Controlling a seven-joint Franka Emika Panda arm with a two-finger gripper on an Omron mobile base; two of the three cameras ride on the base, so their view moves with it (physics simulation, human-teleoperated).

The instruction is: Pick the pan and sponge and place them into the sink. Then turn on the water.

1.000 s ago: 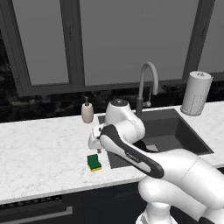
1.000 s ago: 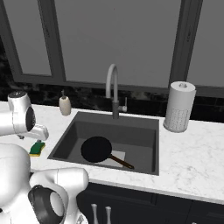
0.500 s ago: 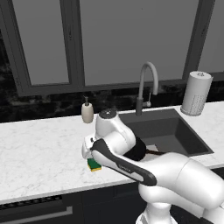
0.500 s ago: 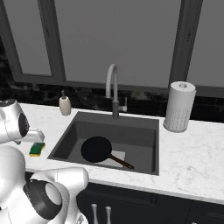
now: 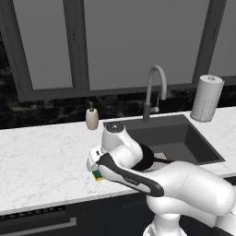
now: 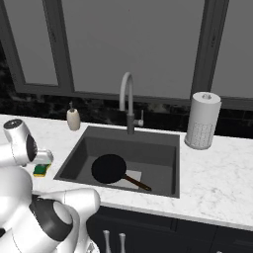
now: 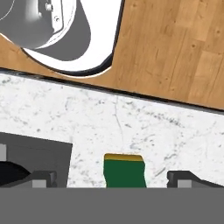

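While the gripper [image 7: 111, 177] hangs just above the marble counter [image 6: 217, 173] near its front edge, its jaws stand wide, one fingertip on each side of the sponge [image 7: 124, 171], holding nothing. The sponge [image 6: 42, 170] lies green side up on the counter just left of the sink [image 6: 158, 141]. Farther right, the pan [image 6: 108, 168] sits on the sink's bottom, handle pointing right and toward the front. Behind the basin rises the faucet [image 6: 129, 106], with the soap bottle [image 6: 73, 118] to its left and the paper-towel roll [image 6: 202, 121] to its right.
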